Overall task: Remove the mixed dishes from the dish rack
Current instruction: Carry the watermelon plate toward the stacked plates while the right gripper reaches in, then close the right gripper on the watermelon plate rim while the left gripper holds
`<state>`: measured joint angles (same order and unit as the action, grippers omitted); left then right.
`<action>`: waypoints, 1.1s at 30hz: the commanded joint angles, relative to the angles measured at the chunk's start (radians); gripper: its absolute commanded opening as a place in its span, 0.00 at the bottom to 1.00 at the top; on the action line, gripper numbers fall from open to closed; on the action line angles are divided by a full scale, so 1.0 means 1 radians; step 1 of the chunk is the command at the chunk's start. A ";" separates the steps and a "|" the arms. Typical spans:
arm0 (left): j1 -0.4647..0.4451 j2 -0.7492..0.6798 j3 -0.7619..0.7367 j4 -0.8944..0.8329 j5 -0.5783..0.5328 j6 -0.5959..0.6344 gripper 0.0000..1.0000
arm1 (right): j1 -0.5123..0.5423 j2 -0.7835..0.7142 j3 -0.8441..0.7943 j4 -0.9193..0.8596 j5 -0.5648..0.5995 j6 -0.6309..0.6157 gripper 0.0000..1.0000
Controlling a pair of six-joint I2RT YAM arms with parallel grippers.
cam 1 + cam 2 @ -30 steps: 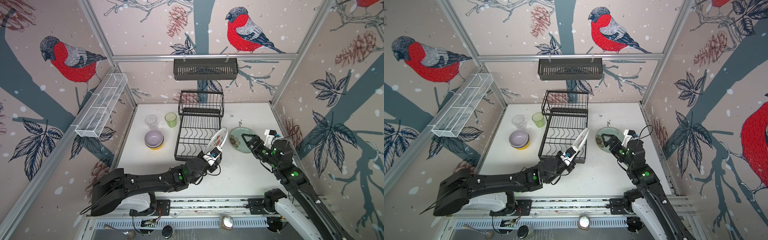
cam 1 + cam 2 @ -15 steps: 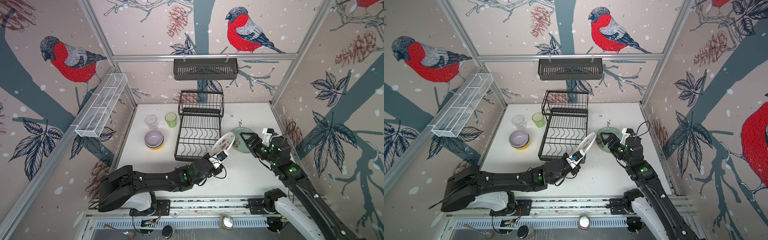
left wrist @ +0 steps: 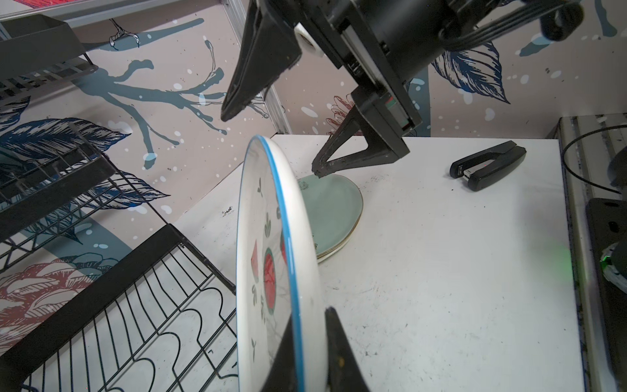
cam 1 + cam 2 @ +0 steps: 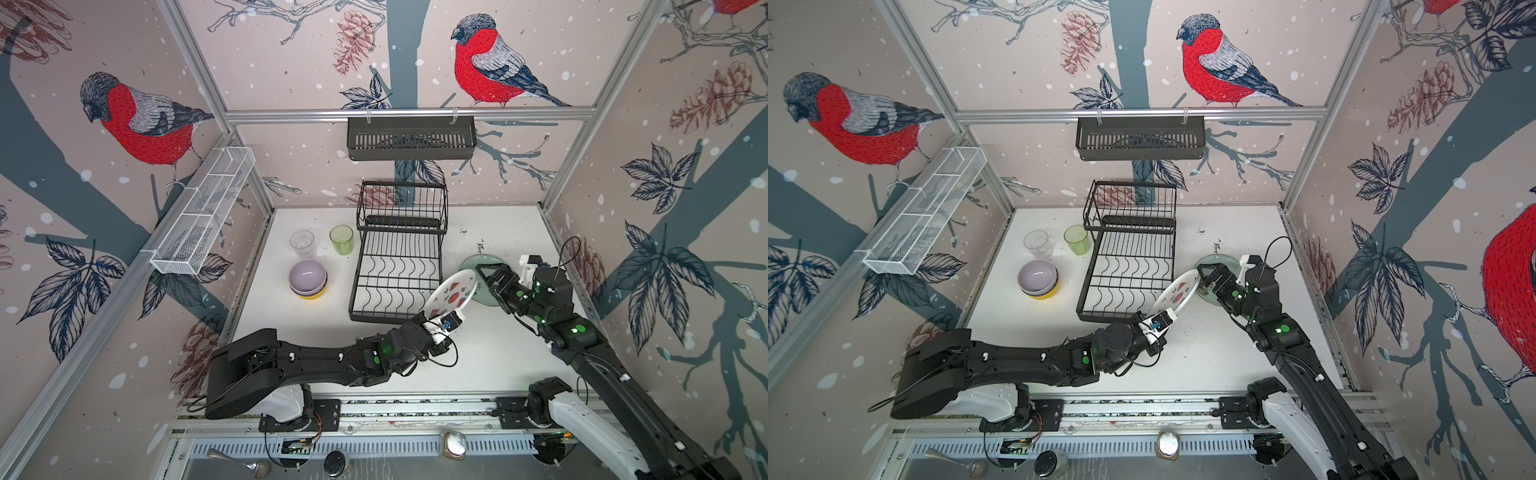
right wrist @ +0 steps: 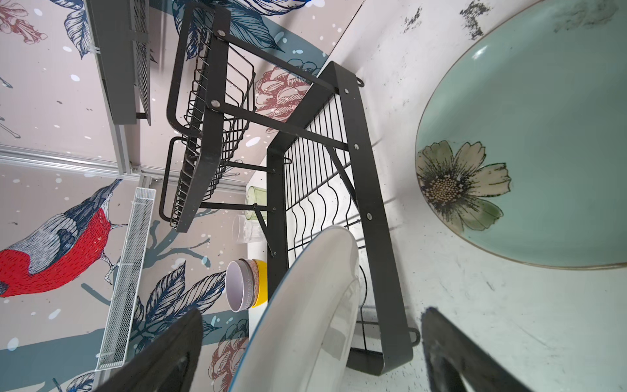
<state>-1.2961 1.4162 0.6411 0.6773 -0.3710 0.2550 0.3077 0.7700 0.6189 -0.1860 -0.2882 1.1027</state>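
Note:
My left gripper [image 4: 435, 319] [image 4: 1152, 321] [image 3: 307, 319] is shut on the lower rim of the watermelon-print white plate [image 4: 454, 291] [image 4: 1177, 293] [image 3: 271, 254] [image 5: 305, 305]. It holds the plate tilted on edge, just right of the dish rack [image 4: 399, 266] [image 4: 1129, 266] [image 5: 339, 135], which is bare. My right gripper [image 4: 484, 282] [image 4: 1206, 279] [image 5: 312, 310] is open, its fingers standing either side of the plate's upper rim. A mint plate [image 4: 469, 262] [image 3: 332, 210] [image 5: 543, 135] lies on the table under it, with a cream rim [image 3: 334, 253] showing beneath.
Left of the rack stand stacked bowls, lilac on top [image 4: 307, 274], plus a clear glass [image 4: 302, 243] and a green glass [image 4: 342, 240]. A black slotted basket [image 4: 409, 137] and a white mesh basket [image 4: 203, 216] hang on the walls. A black stapler [image 3: 488, 164] lies near the table's edge.
My left gripper has carried the watermelon plate right, off the rack's corner. My right gripper has shifted slightly toward it, and the plate's rim now sits between its open fingers.

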 commanded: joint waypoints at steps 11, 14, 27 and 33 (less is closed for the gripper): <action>-0.020 0.050 0.022 0.204 -0.048 0.111 0.00 | 0.048 0.082 0.059 -0.070 0.020 -0.017 0.93; -0.025 0.059 0.026 0.208 -0.055 0.121 0.00 | 0.062 0.105 0.067 -0.073 0.023 -0.016 0.91; -0.039 0.058 0.002 0.215 -0.083 0.144 0.00 | 0.095 0.171 0.093 -0.092 0.030 -0.006 0.67; -0.050 0.050 -0.007 0.209 -0.096 0.153 0.00 | 0.106 0.182 0.100 -0.093 0.019 0.005 0.65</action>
<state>-1.3411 1.4765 0.6331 0.7399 -0.4438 0.3813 0.4088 0.9482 0.7082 -0.2832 -0.2630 1.0966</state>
